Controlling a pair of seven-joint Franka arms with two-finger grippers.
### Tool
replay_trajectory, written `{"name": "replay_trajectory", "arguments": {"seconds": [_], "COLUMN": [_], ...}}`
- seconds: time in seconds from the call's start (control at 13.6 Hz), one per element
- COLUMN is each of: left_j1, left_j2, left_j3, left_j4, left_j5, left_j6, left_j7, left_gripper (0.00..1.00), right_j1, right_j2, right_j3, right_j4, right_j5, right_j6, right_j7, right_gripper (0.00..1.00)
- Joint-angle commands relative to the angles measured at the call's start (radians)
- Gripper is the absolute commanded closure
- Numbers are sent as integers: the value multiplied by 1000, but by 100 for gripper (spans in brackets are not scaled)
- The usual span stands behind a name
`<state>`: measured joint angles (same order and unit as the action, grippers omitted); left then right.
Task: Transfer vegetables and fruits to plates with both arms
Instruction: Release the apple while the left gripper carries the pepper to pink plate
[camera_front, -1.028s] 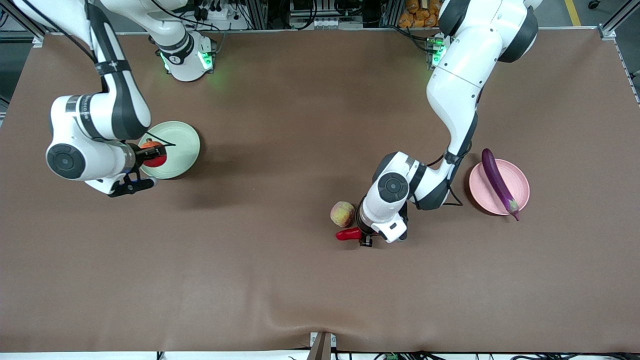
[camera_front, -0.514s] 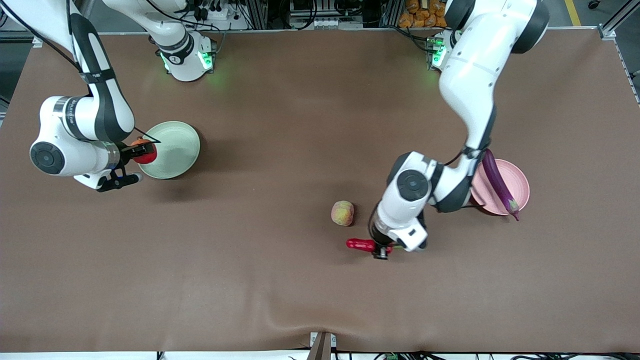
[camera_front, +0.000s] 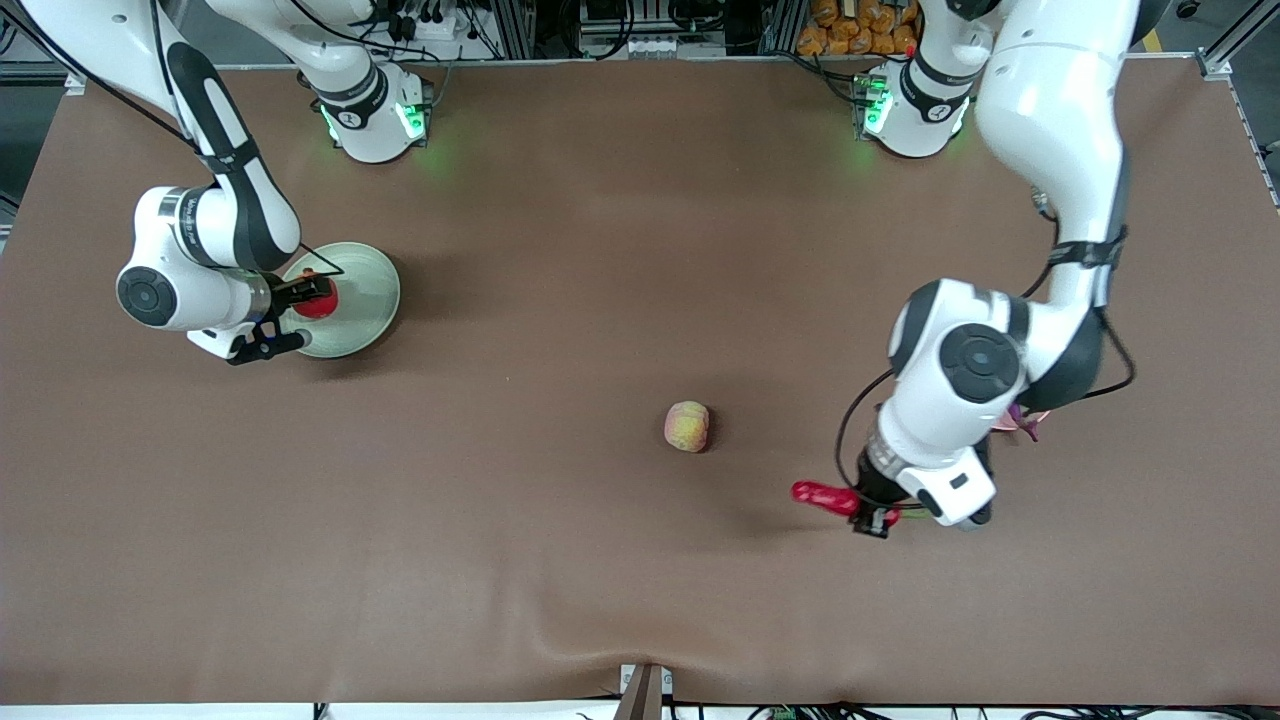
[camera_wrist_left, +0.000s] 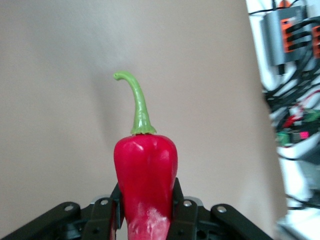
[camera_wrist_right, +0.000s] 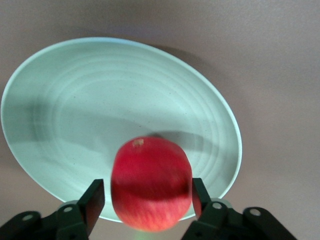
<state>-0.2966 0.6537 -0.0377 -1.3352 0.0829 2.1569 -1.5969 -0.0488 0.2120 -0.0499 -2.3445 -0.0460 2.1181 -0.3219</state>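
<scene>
- The left gripper (camera_front: 872, 516) has closed its fingers on the red chili pepper (camera_front: 826, 494), lifted it off the brown table (camera_front: 600, 250) and carried it toward the left arm's end. It now hangs over bare tabletop, well apart from the peach-like fruit (camera_front: 687, 426), which it had been lying just beside.
- In the left wrist view the chili pepper (camera_wrist_left: 145, 185) sits clamped between the fingers (camera_wrist_left: 181, 207), its green stem pointing away.
- The pink plate (camera_front: 1008, 421) and the eggplant (camera_front: 1024, 420) on it are now almost hidden under the left arm, so the delivery looks close.
- The right gripper (camera_front: 313, 297) has come down over the pale green plate (camera_front: 365, 290), near the rim toward the right arm's end.
- Its fingers (camera_wrist_right: 92, 202) have parted, with a gap showing beside the pomegranate (camera_wrist_right: 151, 182), which looks blurred, likely just let go onto the plate.
- The peach-like fruit remains untouched mid-table, still to be moved.
</scene>
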Motion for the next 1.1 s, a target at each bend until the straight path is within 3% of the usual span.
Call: {"name": "replay_trajectory", "arguments": {"seconds": [0.0,0.15,0.29,0.44,0.59,0.88,1.03], "left_j1": [28,51,88,134,169,230,229], "left_j2": [-69,-126,-205,-267,-295,-263,-218], "left_j3": [-10,-10,-10,-10,-8,-7,-8], "left_j4": [-74,-180,-316,-431,-501,-548,-550], "left_j5": [-12,-12,-12,-9,3,121,231], "left_j6": [-106,-133,-134,-134,-132,-150,-152], "left_j7": [168,282,429,584,691,934,968], "left_gripper": [100,100,100,100,100,100,100], "right_j1": [-13,38,116,243,346,474,519], "right_j2": [-43,-37,-29,3,64,222,320], "right_j3": [36,48,48,48,48,48,48], "right_j4": [37,170,323,498,647,851,937], "right_j5": [4,107,130,144,242,414,533], "right_j6": [-56,-166,-277,-406,-470,-420,-303], "right_j7": [-5,10,119,350,577,850,1005], "right_gripper": [0,0,0,0,0,0,0]}}
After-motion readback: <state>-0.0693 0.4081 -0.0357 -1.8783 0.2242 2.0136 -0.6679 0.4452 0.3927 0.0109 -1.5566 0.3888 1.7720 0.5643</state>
